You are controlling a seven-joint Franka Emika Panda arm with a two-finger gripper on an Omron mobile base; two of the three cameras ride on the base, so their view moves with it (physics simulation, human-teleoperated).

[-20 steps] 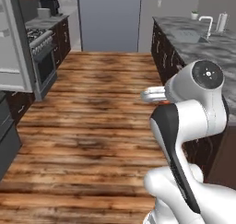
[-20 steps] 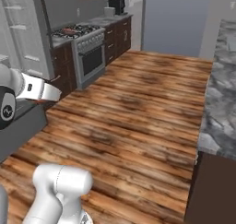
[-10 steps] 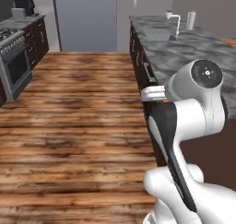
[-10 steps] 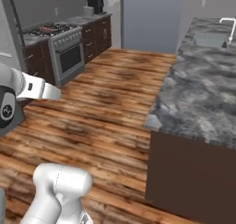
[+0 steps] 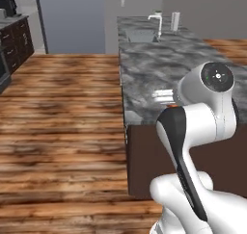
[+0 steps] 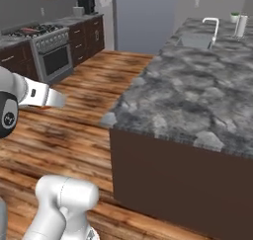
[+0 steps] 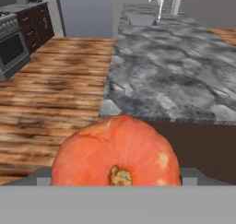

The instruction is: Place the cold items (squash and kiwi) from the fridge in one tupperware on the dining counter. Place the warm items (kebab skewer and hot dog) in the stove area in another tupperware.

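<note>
Holding a big orange squash (image 7: 116, 153) in the end effector (image 7: 115, 179), with the fingers spread wide around it and the stem end facing the hand camera. Sitting low and close in the hand view, in front of the near edge of the grey stone worktop (image 7: 184, 80). Facing the long worktop (image 6: 197, 96), with a sink (image 6: 195, 39) and a white tap (image 6: 212, 26) at its far end. Standing on a brown wood floor (image 5: 58, 112). Showing a stove (image 6: 47, 49) with dark cupboards (image 6: 86, 36) off to the left. Rising as a white arm (image 5: 202, 117) at the lower right of the left base view, just beside the worktop's dark brown side.
</note>
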